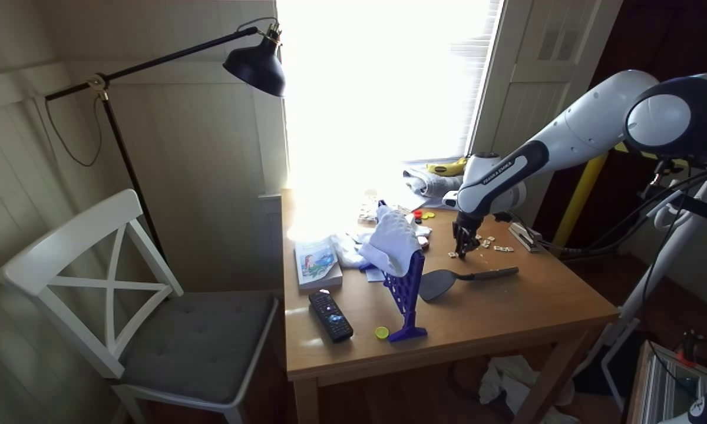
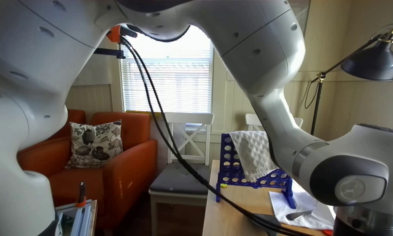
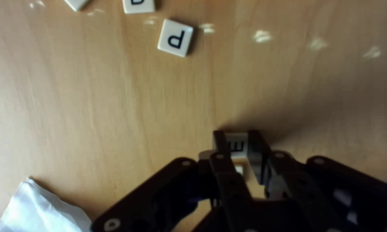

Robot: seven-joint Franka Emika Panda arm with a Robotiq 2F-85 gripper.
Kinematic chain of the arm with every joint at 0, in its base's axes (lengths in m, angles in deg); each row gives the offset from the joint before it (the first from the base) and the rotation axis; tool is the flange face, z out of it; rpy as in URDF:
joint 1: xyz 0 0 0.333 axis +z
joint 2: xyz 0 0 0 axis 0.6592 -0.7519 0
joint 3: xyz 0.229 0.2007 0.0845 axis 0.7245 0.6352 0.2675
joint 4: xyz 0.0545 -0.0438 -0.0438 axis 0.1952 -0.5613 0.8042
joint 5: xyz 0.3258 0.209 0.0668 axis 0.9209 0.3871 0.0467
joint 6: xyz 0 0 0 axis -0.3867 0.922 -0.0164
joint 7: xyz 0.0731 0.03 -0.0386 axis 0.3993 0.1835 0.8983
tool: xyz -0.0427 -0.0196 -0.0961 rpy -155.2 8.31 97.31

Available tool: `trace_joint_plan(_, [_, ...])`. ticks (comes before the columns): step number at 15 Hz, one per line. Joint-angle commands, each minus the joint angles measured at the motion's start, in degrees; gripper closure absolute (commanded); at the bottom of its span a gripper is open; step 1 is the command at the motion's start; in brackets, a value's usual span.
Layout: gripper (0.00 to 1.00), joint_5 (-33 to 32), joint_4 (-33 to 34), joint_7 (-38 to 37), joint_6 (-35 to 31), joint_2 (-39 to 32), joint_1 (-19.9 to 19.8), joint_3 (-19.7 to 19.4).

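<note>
While gripper (image 3: 237, 139) hangs low over the table (image 3: 84, 112), jaws pinch a white letter tile (image 3: 237, 147) — another lettered piece (image 3: 175, 38) lies apart.

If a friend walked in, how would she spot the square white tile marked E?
At the brown wooden table, find the jointed black pincer. In its grip is the square white tile; its dark E distinguishes it from the loose, square white P tile.

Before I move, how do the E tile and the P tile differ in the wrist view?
The E tile is held in the gripper; the P tile lies free on the table. The E tile is shaded and partly hidden; the P tile is bright and fully visible. Both are pale with a black letter.
</note>
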Motion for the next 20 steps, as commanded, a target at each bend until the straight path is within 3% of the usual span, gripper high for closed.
trace_joint_plan(1, [0.95,-2.0,-1.8,-1.4,-0.9,1.2,0.9,-0.9])
trace_joint_plan(5, [0.95,-1.9,-1.8,-0.8,-0.6,1.2,0.6,-0.7])
trace_joint_plan(6, [0.95,-1.5,1.4,0.9,1.6,0.1,0.0,0.4])
trace_joint_plan(17, [0.95,0.6,7.0,11.5,7.7,-2.1,-5.5,0.9])
trace_joint_plan(20, [0.95,0.2,5.4,10.3,6.9,-1.1,-4.6,-0.4])
